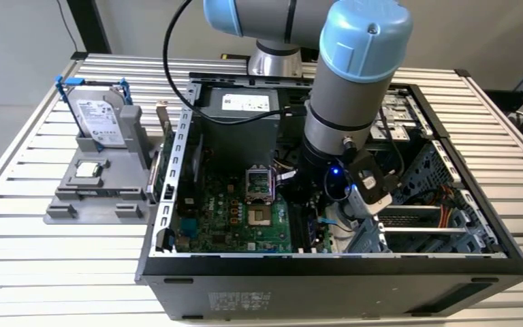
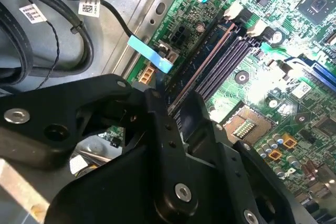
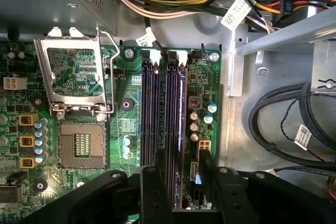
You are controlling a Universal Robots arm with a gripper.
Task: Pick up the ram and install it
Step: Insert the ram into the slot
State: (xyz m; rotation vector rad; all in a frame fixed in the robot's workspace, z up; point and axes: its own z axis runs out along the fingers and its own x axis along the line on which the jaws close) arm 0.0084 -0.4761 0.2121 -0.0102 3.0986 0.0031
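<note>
The ram (image 3: 181,108) stands on edge in the motherboard slot nearest the board's edge; in the second wrist view it is a thin stick (image 2: 207,51) with a brownish top edge. My gripper (image 3: 185,169) is open and straddles one end of the stick, with a black finger (image 3: 156,187) on either side and a gap showing beside the stick. The same straddle appears at the gripper (image 2: 177,109) in the second wrist view. In the exterior view the gripper (image 1: 312,208) is deep inside the computer case, over the green motherboard (image 1: 234,218).
Bare black slots (image 3: 151,108) run beside the ram. The open processor socket (image 3: 84,142) lies further across the board. Thick black cables (image 3: 283,119) loop outside the board's edge. On the exterior view's left, a grey stand holds the hard drive (image 1: 98,116) and a small silver chip (image 1: 86,170).
</note>
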